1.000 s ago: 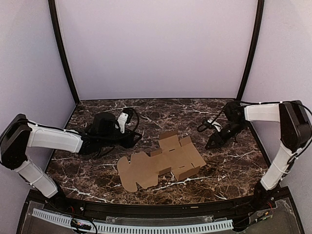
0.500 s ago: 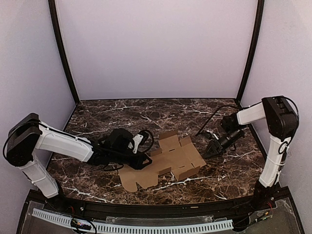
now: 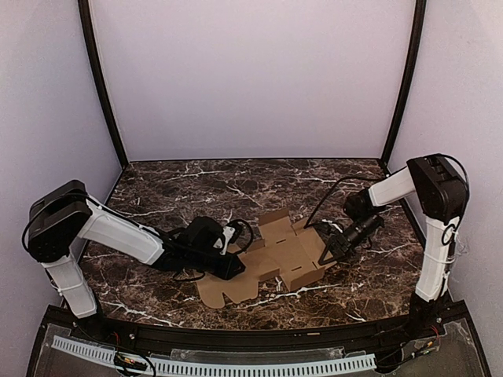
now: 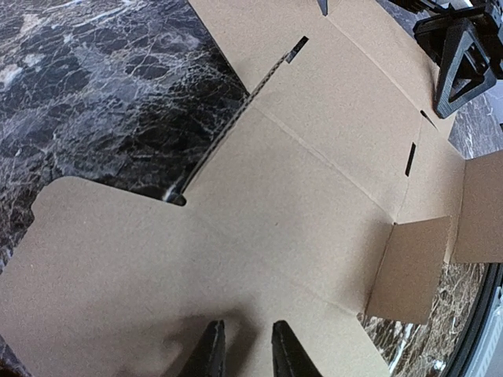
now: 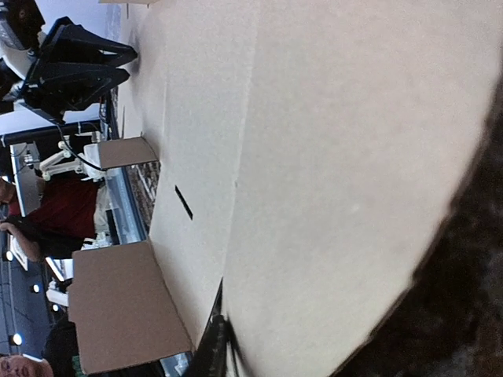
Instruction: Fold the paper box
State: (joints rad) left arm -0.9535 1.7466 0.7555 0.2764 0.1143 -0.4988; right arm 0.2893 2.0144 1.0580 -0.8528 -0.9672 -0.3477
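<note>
Two grippers bracket the paper box [image 3: 271,259], which lies as a flat die-cut sheet low in the top view, near the centre of the table [image 3: 173,177]. Its long axis runs from lower left to upper right. The left gripper [image 4: 247,334] sits over the rounded-tab end, its fingers [image 4: 208,353] set narrow with bare cardboard showing between them. The right gripper [image 3: 328,253] is at the opposite edge, right of centre. Its fingers are nearly closed, with their tips visible at the bottom of its wrist view. Both arms appear equally close, so either could likely start a fold. Beyond the sheet, dark white-veined marble extends to plain pale walls [image 3: 251,78] and black corner posts [image 3: 100,78].
</note>
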